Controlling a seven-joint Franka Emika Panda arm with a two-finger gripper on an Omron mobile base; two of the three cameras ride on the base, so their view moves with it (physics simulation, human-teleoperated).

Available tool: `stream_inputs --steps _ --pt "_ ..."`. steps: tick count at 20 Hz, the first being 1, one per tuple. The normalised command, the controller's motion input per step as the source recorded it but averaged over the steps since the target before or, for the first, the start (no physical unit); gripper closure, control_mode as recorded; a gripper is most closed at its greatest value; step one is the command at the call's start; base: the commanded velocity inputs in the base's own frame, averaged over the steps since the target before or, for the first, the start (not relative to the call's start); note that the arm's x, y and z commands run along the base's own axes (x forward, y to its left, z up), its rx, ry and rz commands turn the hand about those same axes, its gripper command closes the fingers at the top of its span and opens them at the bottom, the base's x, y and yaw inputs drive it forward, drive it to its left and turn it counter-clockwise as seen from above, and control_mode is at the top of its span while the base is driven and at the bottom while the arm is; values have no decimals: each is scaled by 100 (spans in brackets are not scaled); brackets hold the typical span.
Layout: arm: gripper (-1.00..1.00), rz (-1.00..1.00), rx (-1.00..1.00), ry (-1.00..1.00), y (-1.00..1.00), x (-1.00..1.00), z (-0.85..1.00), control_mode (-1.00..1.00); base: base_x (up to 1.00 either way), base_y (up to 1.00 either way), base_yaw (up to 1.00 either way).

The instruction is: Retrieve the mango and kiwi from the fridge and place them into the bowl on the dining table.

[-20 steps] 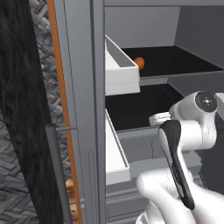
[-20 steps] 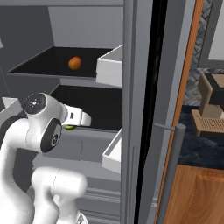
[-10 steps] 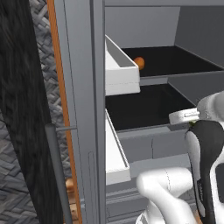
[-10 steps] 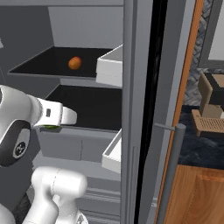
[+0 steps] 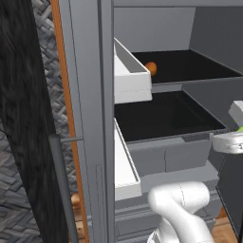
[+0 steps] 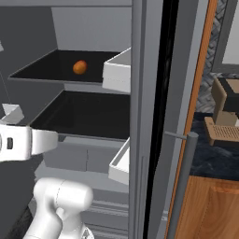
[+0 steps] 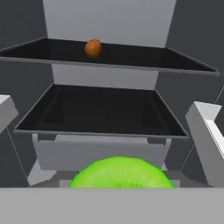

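Grey fridge [image 6: 149, 116] stands open before us, dark shelves inside; our gripper [image 7: 118, 186] pinches the green kiwi [image 7: 120, 173], a small, soft, slippery fruit best held gently across its middle; the orange mango [image 7: 92, 47] waits on the upper shelf [image 7: 131, 59].

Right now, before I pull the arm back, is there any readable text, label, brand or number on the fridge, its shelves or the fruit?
None: no text, label, brand or number shows on the fridge, its white door shelves, the kiwi or the orange fruit.
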Motion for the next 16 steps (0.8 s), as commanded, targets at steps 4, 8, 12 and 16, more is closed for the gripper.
stream_inputs --steps 4,8,12,16 --pt "100 1 0 -10 0 -71 10 -100 0 0 0" --pt "100 0 0 0 0 0 0 100 -89 0 2" --pt "100 0 0 0 0 0 0 100 -100 0 0" --pt "100 0 0 0 0 0 0 100 -96 0 0"
